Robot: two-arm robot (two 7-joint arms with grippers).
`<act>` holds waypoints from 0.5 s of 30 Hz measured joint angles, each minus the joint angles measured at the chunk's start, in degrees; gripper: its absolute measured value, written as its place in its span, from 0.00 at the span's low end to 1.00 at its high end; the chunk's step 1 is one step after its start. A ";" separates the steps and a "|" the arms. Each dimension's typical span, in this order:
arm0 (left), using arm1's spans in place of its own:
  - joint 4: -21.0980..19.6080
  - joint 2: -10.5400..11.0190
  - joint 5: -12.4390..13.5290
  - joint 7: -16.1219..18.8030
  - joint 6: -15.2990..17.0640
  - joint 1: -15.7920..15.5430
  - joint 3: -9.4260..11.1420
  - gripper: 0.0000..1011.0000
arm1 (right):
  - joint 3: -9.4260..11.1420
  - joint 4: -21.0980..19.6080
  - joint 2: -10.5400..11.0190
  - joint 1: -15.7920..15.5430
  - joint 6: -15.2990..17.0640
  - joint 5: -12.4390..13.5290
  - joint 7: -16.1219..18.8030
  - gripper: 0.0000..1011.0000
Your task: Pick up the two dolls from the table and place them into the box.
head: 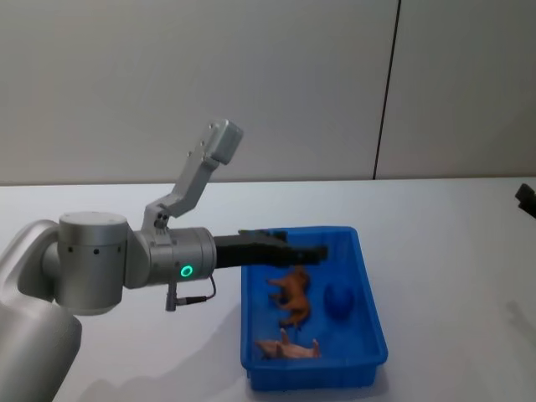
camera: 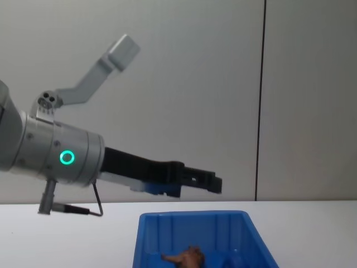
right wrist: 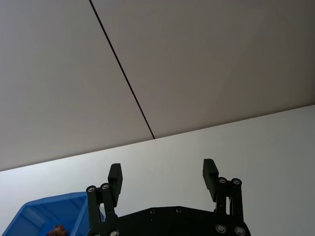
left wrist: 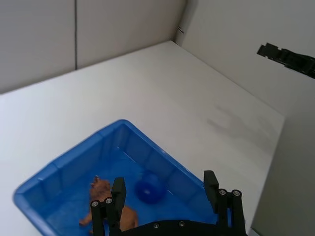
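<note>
The left gripper (head: 316,252) hovers over the far end of the blue box (head: 372,316), its fingers apart and empty. All three toys already lie inside the box, so the step in hand looks like pulling clear after a drop. To do that well, the arm should lift straight up before it swings back left, keeping the open fingers well above the thick rim so the box is not nudged across the white table (head: 452,243).

The brown figure (head: 293,295) lies in the middle, its long axis running near to far. The pink pig (head: 289,347) lies at the near end with its length running left to right, legs pointing far. The round blue toy (head: 339,300) sits just right of the brown figure and has no clear heading.

The right gripper (right wrist: 163,178), parked at the far right, has its fingers apart and empty.
</note>
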 joint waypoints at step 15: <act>-6.36 1.20 -0.87 11.27 -5.83 2.09 -1.63 0.99 | 0.00 0.00 0.00 0.00 0.00 0.00 0.00 0.99</act>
